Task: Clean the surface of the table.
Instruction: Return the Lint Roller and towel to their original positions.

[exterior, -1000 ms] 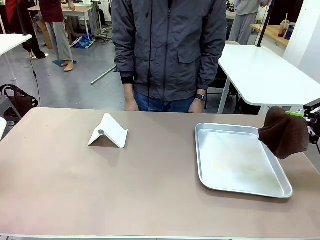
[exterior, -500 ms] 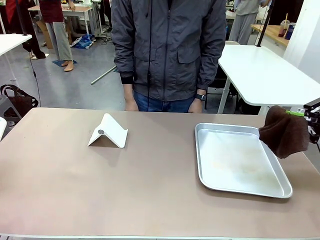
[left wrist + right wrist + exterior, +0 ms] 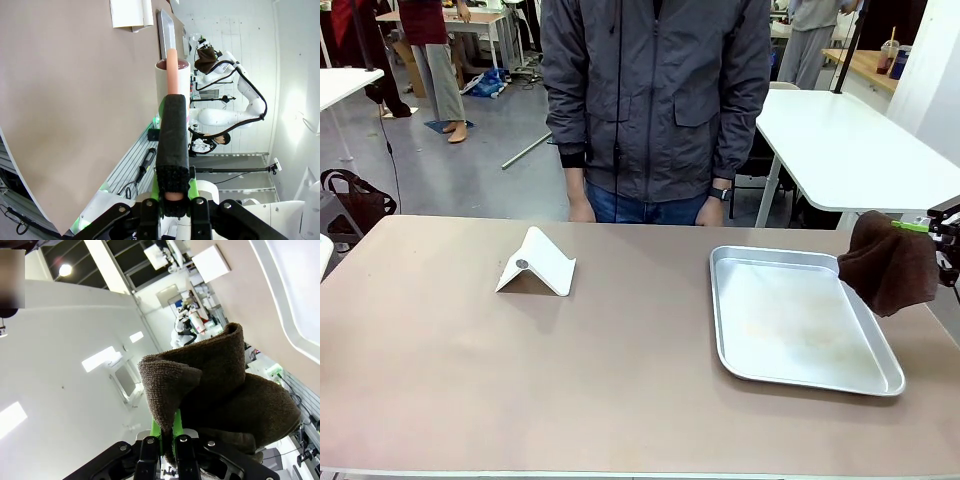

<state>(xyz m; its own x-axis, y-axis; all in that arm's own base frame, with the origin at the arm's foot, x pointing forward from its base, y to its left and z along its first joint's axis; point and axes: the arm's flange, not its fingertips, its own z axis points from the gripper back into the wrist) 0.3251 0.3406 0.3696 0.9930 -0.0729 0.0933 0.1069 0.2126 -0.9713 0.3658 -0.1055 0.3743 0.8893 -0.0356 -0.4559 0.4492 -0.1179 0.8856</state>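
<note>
The brownish-taupe table (image 3: 520, 380) stretches across the front view. At its right edge my right gripper (image 3: 934, 234) is shut on a dark brown cloth (image 3: 888, 264), which hangs in the air just past the right rim of the metal tray. In the right wrist view the cloth (image 3: 220, 395) bulges out of the closed gripper (image 3: 168, 439). My left gripper (image 3: 172, 199) is shut on a long tool (image 3: 172, 135) with a black textured grip, a peach shaft and a white cylindrical end, held off the table's (image 3: 75, 100) edge.
A shiny metal tray (image 3: 800, 322) lies on the table's right half, with nothing in it. A white folded stand (image 3: 536, 263) sits left of centre. A person in a grey jacket (image 3: 655, 100) stands at the far edge, hands down. White tables stand behind.
</note>
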